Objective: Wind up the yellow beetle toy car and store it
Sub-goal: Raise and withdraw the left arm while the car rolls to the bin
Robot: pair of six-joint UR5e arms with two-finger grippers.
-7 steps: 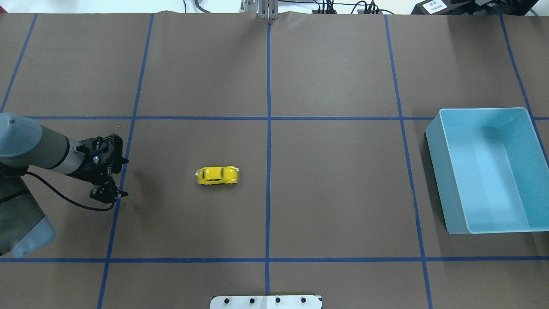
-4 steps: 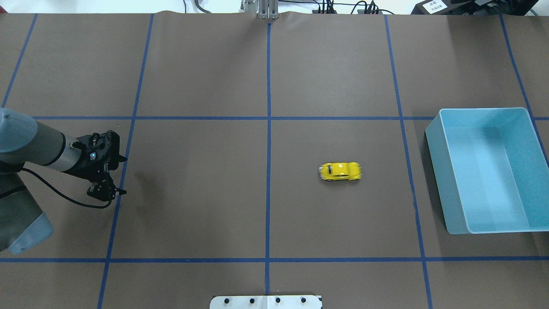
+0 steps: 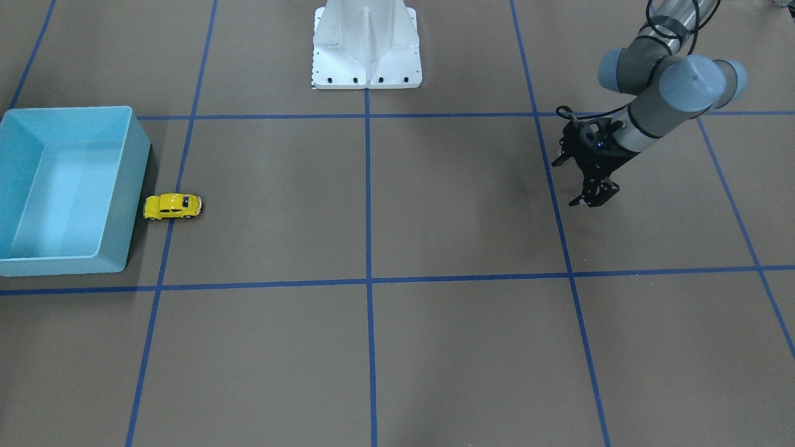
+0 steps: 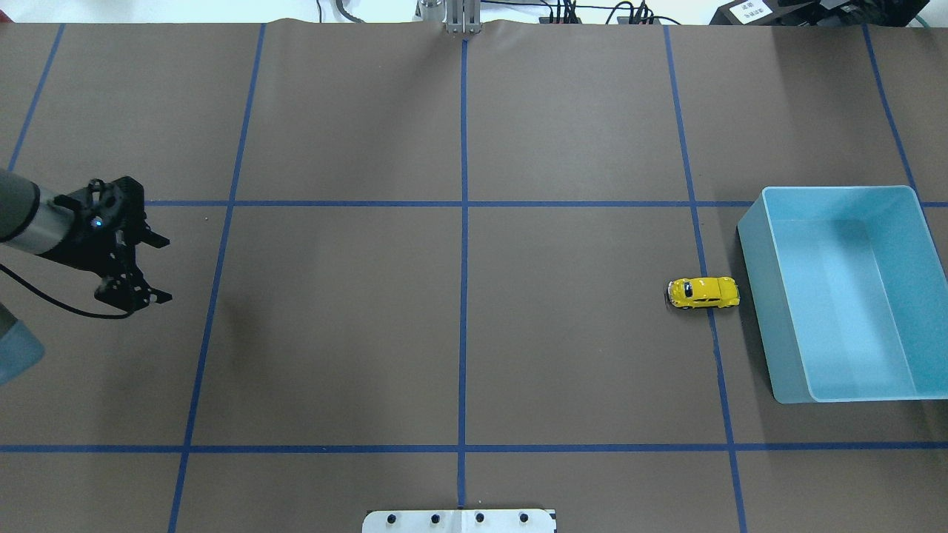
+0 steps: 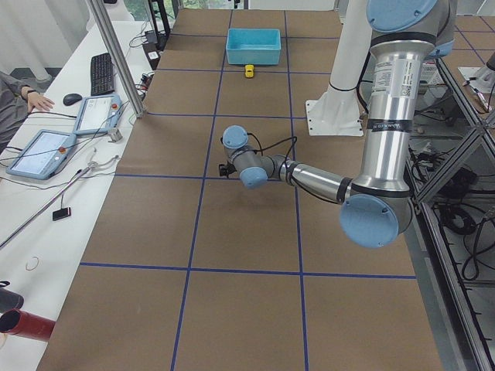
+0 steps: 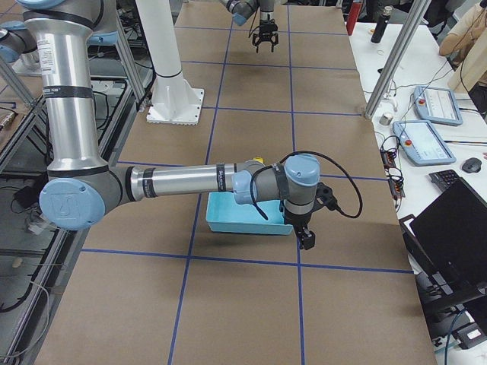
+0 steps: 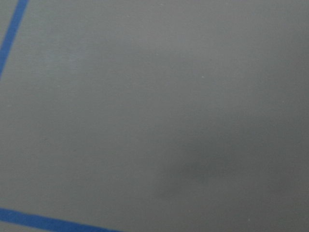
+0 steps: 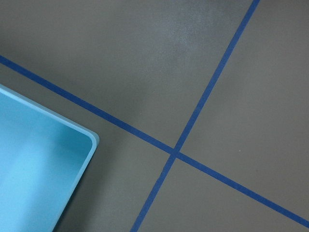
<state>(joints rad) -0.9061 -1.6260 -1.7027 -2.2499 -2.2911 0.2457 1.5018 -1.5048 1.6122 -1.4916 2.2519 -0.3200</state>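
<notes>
The left arm is drawing back after the car's roll over the table to the bin; the yellow beetle toy car (image 4: 703, 293) stands free on the table with no gripper on it, and the blue bin (image 4: 755, 318) holds nothing that we can see.

The car rests on its wheels outside the bin, at the middle of the bin's long wall on the side towards the left arm; one end of the car points at that wall; we cannot tell whether it touches the wall or stops just short of it.

The left gripper (image 4: 167, 269) hangs well apart from the bin, with its jaws spread and nothing between them. The right gripper (image 6: 306, 242) hangs near a corner of the bin, on the side away from the car; its jaws are spread wide too.

Putting the car in the bin would call for:
- a gripper brought over the car with jaws spread;
- a pinch across the car's narrow body;
- a lift clear of the bin's rim;
- a release inside the bin.

The car is tiny beside the bin, with a glossy, rounded, bright yellow shell, dark windows, black wheels and silvery bumpers; we expect the smooth, curved shell to slip under an off-centre pinch.
</notes>
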